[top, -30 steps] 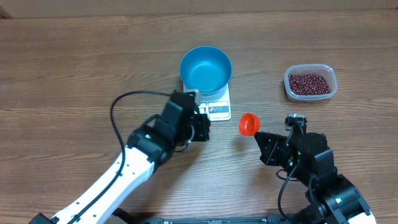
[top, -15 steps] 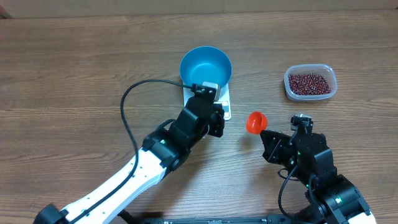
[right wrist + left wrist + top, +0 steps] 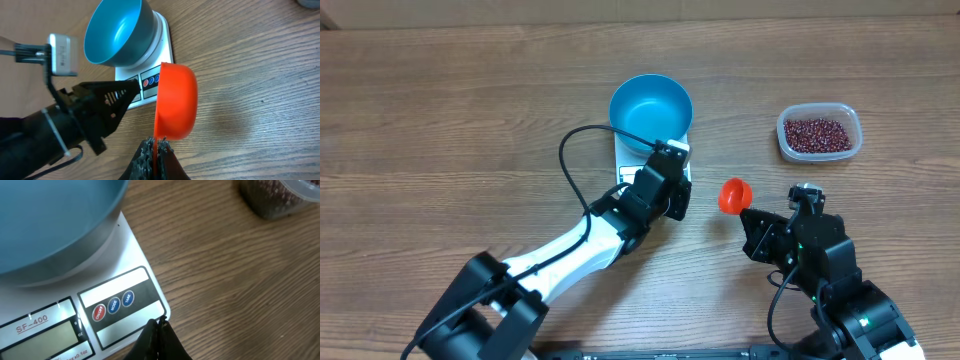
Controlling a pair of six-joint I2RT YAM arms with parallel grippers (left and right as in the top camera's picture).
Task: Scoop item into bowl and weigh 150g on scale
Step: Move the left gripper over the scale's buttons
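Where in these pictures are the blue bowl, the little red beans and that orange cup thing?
blue bowl [image 3: 650,110], overhead view, on its bare inner floor.
beans [image 3: 816,133], overhead view, on the middle of the heap.
orange scoop [image 3: 733,194], overhead view, on its round cup.

Bowl [image 3: 651,110] was plain blue. Scale [image 3: 131,250] was white and bore one red button [image 3: 98,312], two blue buttons [image 3: 114,305] and pale grey display [image 3: 40,340]. Beans [image 3: 816,132] were dark red-brown in clear tub [image 3: 820,158]. Scoop [image 3: 733,195] was bright orange. Table [image 3: 440,120] showed brown streaked wood grain. Left arm [image 3: 565,255] was white with black joints.
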